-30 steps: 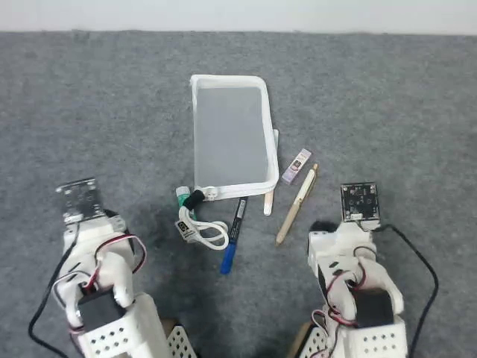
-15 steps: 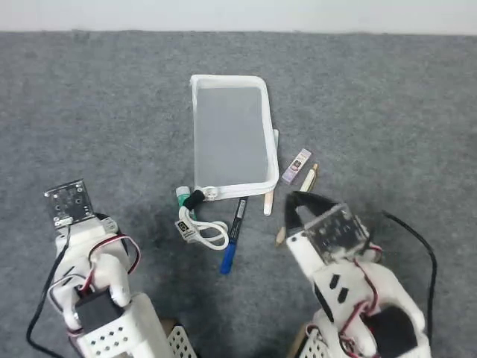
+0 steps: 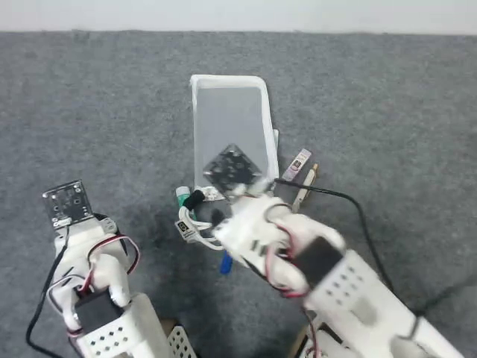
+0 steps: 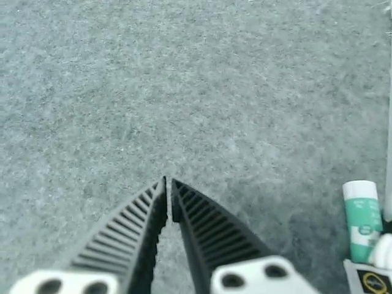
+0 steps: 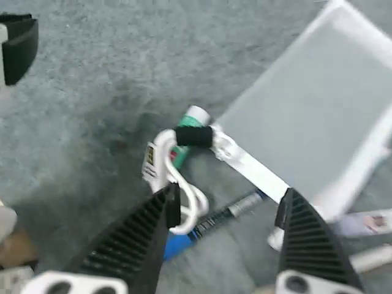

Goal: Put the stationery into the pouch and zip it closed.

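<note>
Right wrist view shows you nothing is packed yet: your left gripper (image 4: 166, 184) sits pinched together over the table (image 4: 184, 73) toward its near left corner, your right gripper (image 5: 231, 195) is spread wide above the blue pen (image 5: 228, 211), and the pouch (image 3: 231, 119) lies flat beyond, with the beige pen (image 3: 310, 176) and eraser (image 3: 297, 165) outside it.

Open grey carpet (image 3: 112, 112) lies left of the pouch (image 3: 227, 119). At its zipper end, white cord (image 5: 184, 190), green tube (image 4: 361, 217) and blue pen (image 5: 229, 211) crowd beneath the right arm (image 3: 298, 253).

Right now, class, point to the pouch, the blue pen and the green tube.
pouch (image 3: 227, 119), high view, on its mesh panel.
blue pen (image 5: 182, 244), right wrist view, on its blue end.
green tube (image 4: 362, 222), left wrist view, on its green body.
</note>
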